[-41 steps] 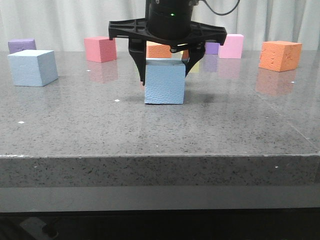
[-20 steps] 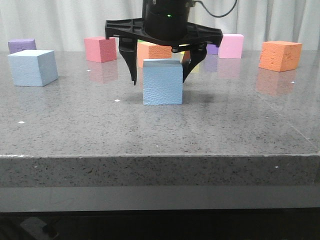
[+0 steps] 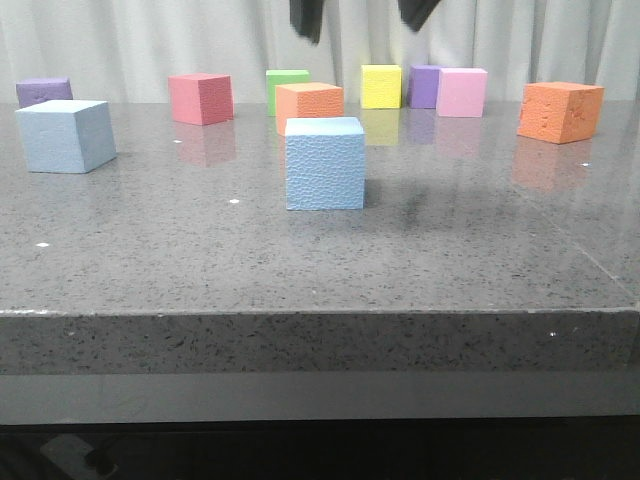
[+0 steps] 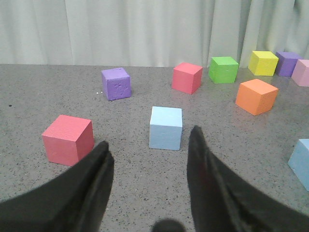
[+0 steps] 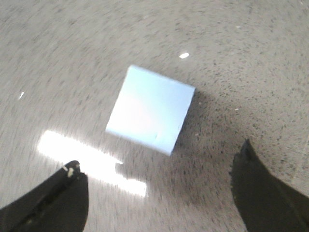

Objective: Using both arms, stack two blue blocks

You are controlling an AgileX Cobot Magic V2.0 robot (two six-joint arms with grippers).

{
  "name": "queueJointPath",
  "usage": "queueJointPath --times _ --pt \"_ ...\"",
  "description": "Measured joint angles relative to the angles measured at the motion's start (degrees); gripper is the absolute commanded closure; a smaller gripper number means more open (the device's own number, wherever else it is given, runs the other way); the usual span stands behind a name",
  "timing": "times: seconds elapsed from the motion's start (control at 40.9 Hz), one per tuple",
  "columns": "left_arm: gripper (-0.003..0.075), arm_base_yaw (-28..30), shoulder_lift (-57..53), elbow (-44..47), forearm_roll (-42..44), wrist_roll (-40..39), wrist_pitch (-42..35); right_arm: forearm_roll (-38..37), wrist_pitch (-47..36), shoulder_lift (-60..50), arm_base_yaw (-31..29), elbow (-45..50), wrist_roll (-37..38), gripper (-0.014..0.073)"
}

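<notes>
One blue block (image 3: pixel 323 163) stands on the table's middle; the right wrist view shows it from above (image 5: pixel 150 108). My right gripper (image 3: pixel 360 15) is open and empty, high above it, with only its fingertips at the front view's top edge; its jaws stand wide apart (image 5: pixel 159 157). The other blue block (image 3: pixel 65 135) stands at the far left. My left gripper (image 4: pixel 149 137) is open and empty, a little short of this block (image 4: pixel 165 127). The middle block shows at that view's edge (image 4: pixel 300 162). The left gripper is out of the front view.
Other cubes stand along the back: purple (image 3: pixel 43 91), red (image 3: pixel 200 98), green (image 3: pixel 287 84), orange (image 3: pixel 309 101), yellow (image 3: pixel 380 86), purple (image 3: pixel 424 86), pink (image 3: pixel 462 92), orange (image 3: pixel 560 111). A red cube (image 4: pixel 67 139) stands next to the left blue block. The table's front edge (image 3: pixel 320 312) is near.
My right gripper opened off the middle blue block and rose to the top of the front view. The block stays on the table, a little to the left.
</notes>
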Motion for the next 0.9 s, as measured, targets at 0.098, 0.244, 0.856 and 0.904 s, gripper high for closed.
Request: queueJointPath --times 0.098,0.244,0.856,0.904 --pt "0.0377 0.00 0.00 0.00 0.00 0.00 0.00 3.94 0.57 -5.03 -1.56 3.30 -8.73 -0.0014" --pt "0.0377 0.00 0.00 0.00 0.00 0.00 0.00 6.07 -1.87 -13.36 -5.63 11.55 -15.02 -0.0014" --pt "0.0377 0.00 0.00 0.00 0.00 0.00 0.00 13.86 -14.26 -47.85 -10.08 43.66 -23.48 -0.0014" --pt "0.0377 0.00 0.00 0.00 0.00 0.00 0.00 13.86 -15.53 -48.78 -10.08 44.90 -23.48 -0.0014"
